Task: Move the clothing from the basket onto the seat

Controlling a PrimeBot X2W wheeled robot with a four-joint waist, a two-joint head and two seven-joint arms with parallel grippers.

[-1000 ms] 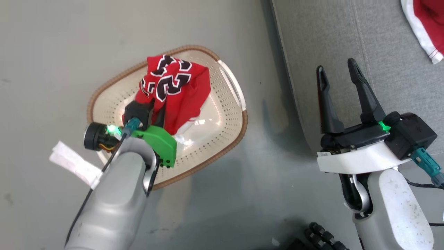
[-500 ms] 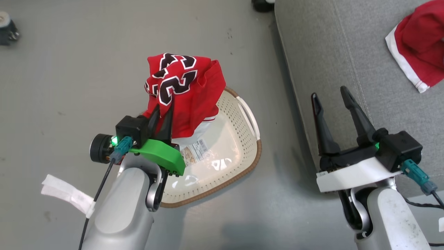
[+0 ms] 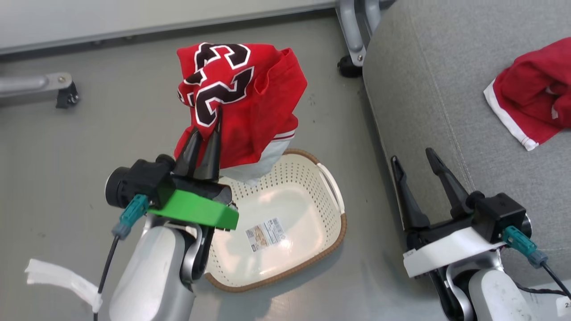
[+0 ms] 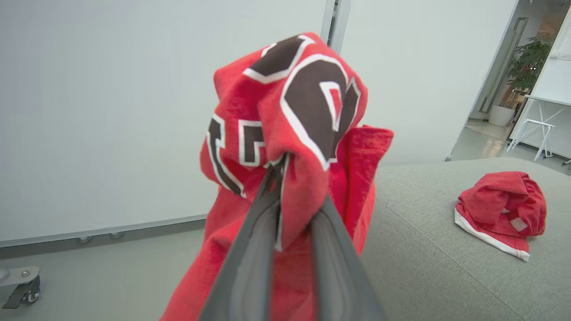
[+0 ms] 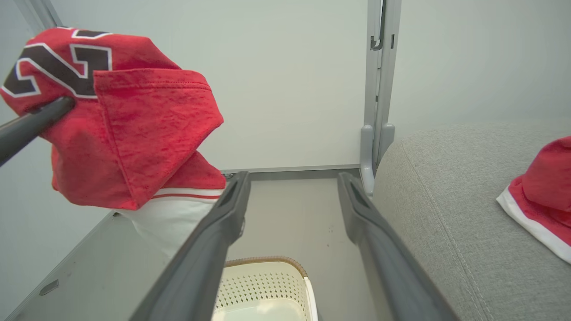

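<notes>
My left gripper is shut on the red numbered garment, which hangs bunched above the cream basket; its white hem dangles over the basket's far rim. The left wrist view has the garment pinched between my dark fingers. The basket floor shows a label sticker. A second red garment with white trim lies crumpled on the grey seat at the right. My right gripper stands open beside the seat's edge, holding nothing; in the right wrist view the held garment hangs at the left.
A grey metal frame leg on a castor stands at the seat's far corner. Another wheeled bracket sits on the floor at the left. A pale wall closes the far side. A white tape tag hangs from my left arm's cable.
My left gripper has lifted the numbered garment up out of the basket, baring the label sticker. The head view has tilted up, bringing the wall base and frame legs into view.
</notes>
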